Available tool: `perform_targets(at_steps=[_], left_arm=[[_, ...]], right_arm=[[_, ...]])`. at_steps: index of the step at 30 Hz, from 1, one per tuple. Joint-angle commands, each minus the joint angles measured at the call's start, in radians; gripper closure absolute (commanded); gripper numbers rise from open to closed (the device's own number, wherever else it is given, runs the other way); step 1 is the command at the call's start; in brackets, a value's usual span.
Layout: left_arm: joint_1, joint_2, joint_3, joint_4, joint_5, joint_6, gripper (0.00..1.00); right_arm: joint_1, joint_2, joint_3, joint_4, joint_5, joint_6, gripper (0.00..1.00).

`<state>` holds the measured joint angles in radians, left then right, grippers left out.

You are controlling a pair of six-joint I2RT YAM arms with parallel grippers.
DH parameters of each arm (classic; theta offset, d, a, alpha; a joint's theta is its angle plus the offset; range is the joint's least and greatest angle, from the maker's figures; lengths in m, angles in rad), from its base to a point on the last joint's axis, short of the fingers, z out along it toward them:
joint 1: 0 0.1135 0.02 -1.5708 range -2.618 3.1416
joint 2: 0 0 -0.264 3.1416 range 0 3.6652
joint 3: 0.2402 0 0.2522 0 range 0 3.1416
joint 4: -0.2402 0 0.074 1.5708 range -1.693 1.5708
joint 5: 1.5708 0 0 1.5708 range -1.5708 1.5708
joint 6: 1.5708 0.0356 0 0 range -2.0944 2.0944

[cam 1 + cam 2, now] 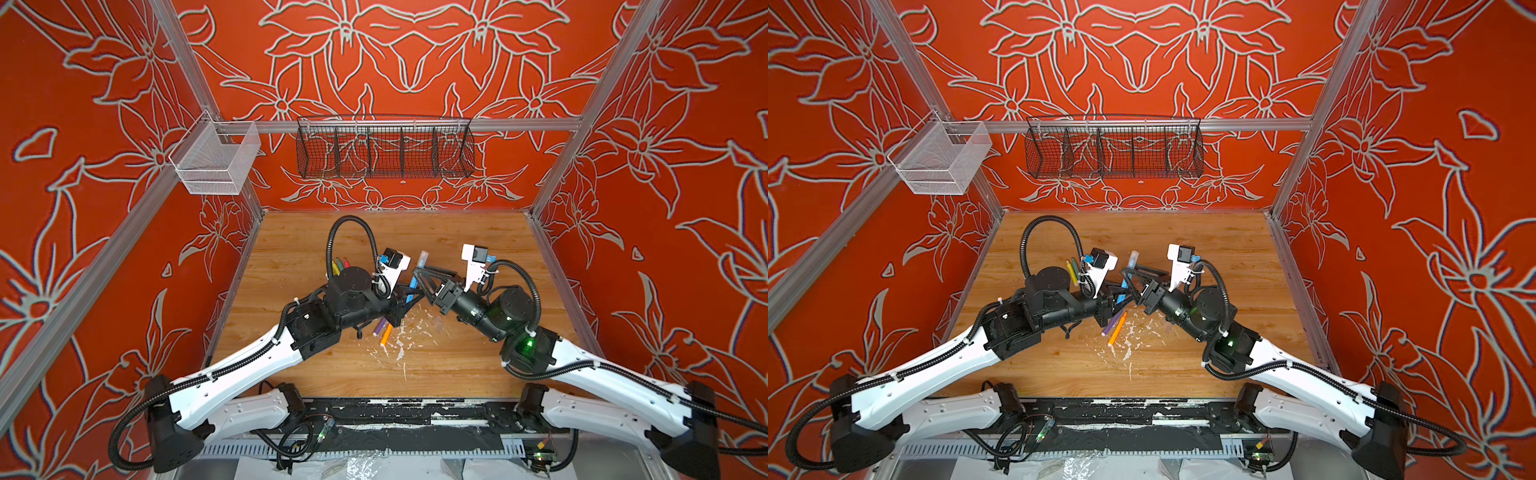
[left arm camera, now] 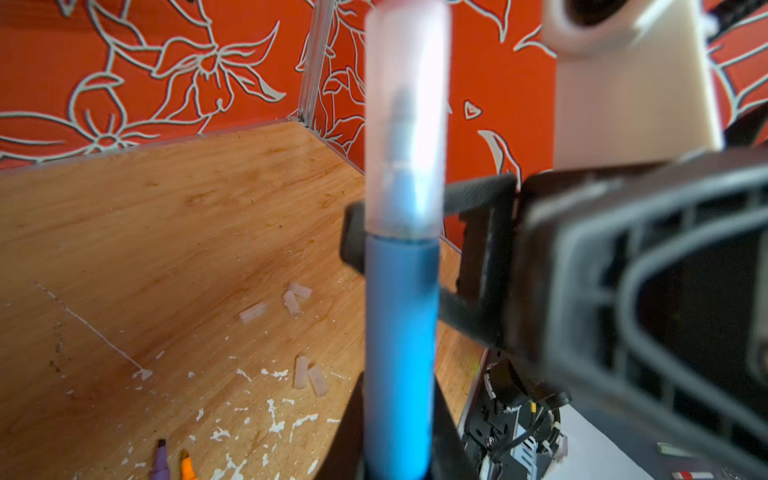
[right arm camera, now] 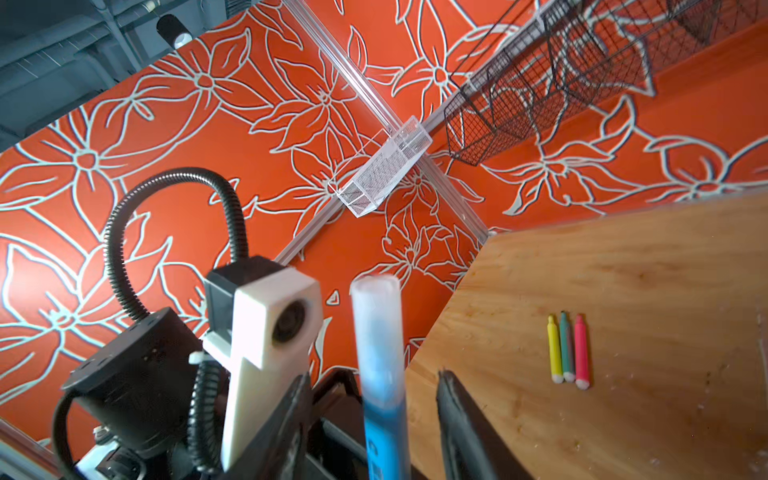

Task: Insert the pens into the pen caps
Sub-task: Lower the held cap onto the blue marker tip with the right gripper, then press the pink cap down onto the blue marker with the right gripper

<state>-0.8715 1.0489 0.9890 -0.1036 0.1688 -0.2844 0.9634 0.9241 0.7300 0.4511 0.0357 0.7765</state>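
**Blue pen is capped, right jaws stand open around it**

In both top views the blue pen is held tilted above the middle of the wooden surface, between the two arms. A clear cap sits on its upper end. The purple pen and the orange pen lie side by side under the left arm.

In the left wrist view the left jaws are clenched on the lower barrel of the pen. The cap seems fully seated. Five loose caps lie on the surface beyond.

In the right wrist view the right jaws are released, with a gap on each side of the pen. The yellow pen, green pen and pink pen lie in a row.

The pens look light, stiff and smooth, so they may twist in a grip; mid-barrel is the best hold. The caps look thin, so a gentle squeeze on the sides should do.
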Motion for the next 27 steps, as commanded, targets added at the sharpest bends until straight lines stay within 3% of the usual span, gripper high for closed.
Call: perform_targets(at_steps=[1, 13, 27], left_arm=[[-0.001, -0.024, -0.012, 0.048, -0.005, 0.022, 1.0], [-0.001, -0.021, -0.003, 0.027, 0.081, 0.132, 1.0], [-0.001, -0.02, 0.004, 0.007, 0.133, 0.18, 1.0]], right_arm=[[0.003, -0.041, -0.005, -0.02, 0.022, -0.011, 0.41], [0.003, -0.15, 0.039, -0.136, 0.058, -0.094, 0.32], [0.003, -0.041, 0.187, -0.186, 0.055, -0.15, 0.48]])
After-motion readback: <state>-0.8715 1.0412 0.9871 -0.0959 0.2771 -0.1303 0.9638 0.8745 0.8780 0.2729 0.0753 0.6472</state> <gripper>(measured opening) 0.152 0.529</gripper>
